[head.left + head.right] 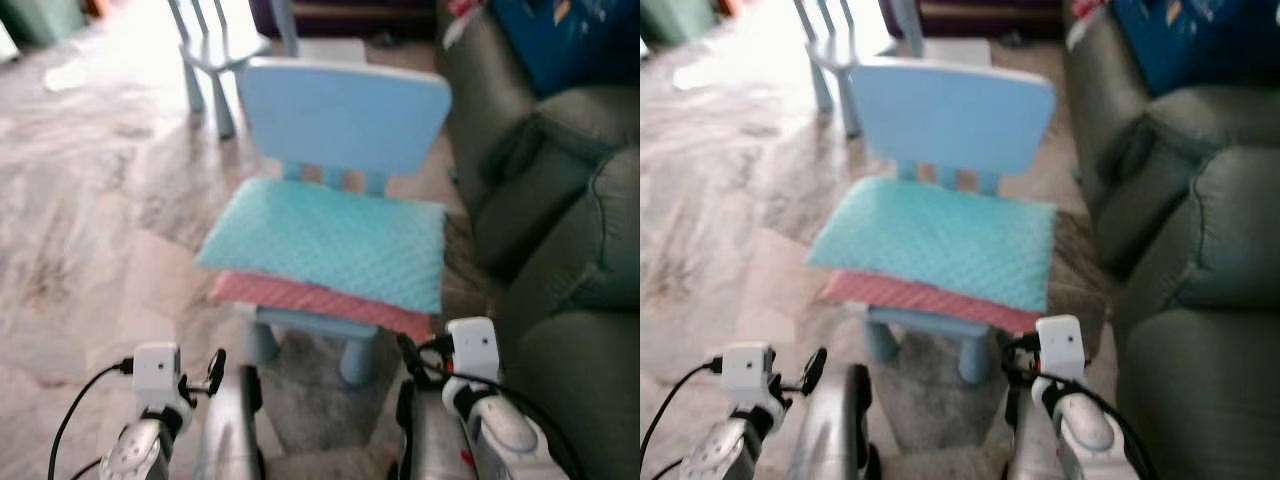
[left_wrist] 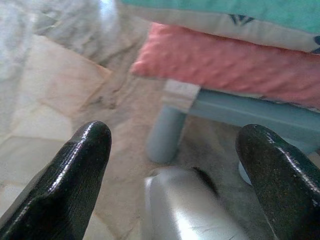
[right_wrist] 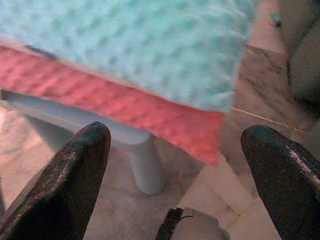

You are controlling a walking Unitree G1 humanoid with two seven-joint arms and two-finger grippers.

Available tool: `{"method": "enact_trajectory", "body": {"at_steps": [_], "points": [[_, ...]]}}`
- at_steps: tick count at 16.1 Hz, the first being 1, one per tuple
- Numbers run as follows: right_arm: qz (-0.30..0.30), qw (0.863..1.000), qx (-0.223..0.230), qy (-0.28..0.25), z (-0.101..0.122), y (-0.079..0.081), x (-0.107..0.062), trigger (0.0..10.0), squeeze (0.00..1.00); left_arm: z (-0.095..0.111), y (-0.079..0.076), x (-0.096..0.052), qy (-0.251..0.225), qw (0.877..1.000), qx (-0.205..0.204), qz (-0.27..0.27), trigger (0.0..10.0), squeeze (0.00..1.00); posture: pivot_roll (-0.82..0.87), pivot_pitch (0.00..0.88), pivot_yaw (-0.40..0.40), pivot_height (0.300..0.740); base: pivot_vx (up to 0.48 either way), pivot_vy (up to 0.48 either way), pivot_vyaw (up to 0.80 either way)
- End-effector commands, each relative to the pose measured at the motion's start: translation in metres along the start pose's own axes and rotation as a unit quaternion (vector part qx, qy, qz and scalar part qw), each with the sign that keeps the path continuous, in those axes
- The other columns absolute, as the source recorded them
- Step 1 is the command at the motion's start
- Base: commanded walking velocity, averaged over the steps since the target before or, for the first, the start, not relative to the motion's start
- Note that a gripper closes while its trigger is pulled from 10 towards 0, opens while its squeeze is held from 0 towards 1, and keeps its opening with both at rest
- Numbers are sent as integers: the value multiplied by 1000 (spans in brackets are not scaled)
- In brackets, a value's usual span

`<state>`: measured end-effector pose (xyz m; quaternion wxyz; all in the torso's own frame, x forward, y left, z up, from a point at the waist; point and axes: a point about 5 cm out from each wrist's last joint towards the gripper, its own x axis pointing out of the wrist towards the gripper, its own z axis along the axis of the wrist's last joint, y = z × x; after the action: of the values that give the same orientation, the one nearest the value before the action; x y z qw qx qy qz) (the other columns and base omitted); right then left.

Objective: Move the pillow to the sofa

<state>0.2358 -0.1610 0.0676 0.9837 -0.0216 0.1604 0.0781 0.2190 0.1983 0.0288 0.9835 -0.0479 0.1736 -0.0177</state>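
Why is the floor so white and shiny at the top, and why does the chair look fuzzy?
In the left eye view, bright light washes out the floor behind the blue chair, hiding its pattern. Both eye views are softly blurred, so the teal pillow has fuzzy edges. In the right wrist view, the pink pillow is also blurred, while the black fingers look sharper.

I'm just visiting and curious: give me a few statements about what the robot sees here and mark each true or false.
1. Two pillows are stacked on the blue chair. True: the turquoise pillow lies on the pink pillow.
2. The pink pillow is on top. False: it is underneath.
3. The sofa stands to the robot's right of the chair. True.
4. The right gripper is clamped on the turquoise pillow. False: it is open and short of the pillows.
5. The left gripper is open. True.
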Motion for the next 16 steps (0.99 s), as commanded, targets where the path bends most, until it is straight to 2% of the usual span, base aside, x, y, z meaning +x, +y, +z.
{"method": "enact_trajectory", "body": {"at_steps": [1, 4, 11, 16], "points": [[-5, 1000, 2, 9, -5, -1, -2, 10000, 0, -5, 2, -3, 10, 1000, 4, 6, 10000, 0, -41, 198, 9, 505, 0, 0, 0], [-6, 1000, 4, 7, -5, 0, -3, 10000, 0, -5, 2, -3, 10, 1000, 4, 5, 10000, 0, -42, 202, 13, 475, 0, 0, 0], [-8, 1000, 6, 7, -5, 1, -2, 10000, 0, 0, 4, 0, 3, 1000, 9, 8, 10000, 0, -40, 205, 17, 475, 0, 0, 0], [-8, 1000, 4, 7, -5, 1, -1, 10000, 0, 5, 5, 2, -5, 1000, 12, 11, 10000, 0, -39, 206, 17, 405, 0, 0, 0]]}}
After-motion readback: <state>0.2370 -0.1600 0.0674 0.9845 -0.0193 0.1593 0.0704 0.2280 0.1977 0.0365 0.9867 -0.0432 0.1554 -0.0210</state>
